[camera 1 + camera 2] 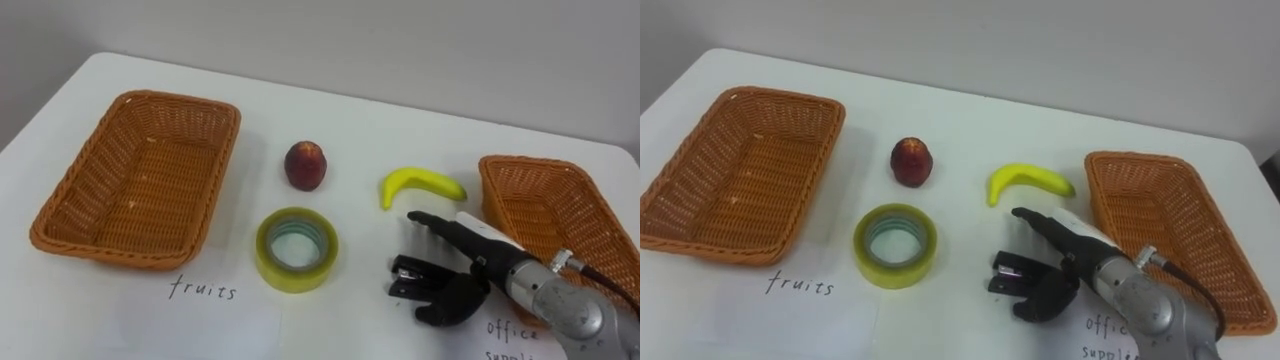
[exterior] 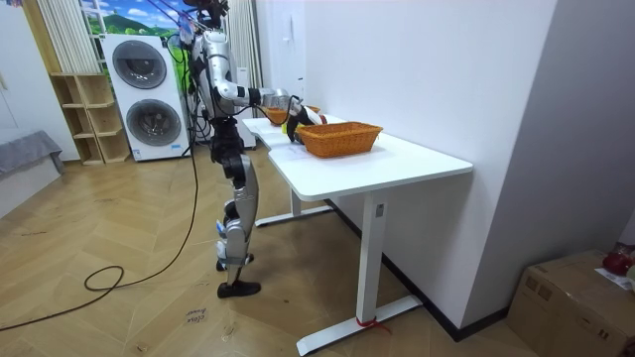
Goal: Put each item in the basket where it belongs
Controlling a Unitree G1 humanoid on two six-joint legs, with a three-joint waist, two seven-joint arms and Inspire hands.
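Right robot hand [image 1: 450, 292] between 2 baskets [image 1: 150, 190] [image 1: 545, 212]

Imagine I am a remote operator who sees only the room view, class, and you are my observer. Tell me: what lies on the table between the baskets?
Observer: A peach, a banana and a roll of yellow tape lie there, apart from one another.
Operator: Has anything been sorted yet?
Observer: No. The left basket and the right basket are both empty.
Operator: Where is the arm reaching?
Observer: The right hand is between the tape and the right basket, on the robot's side of the banana.
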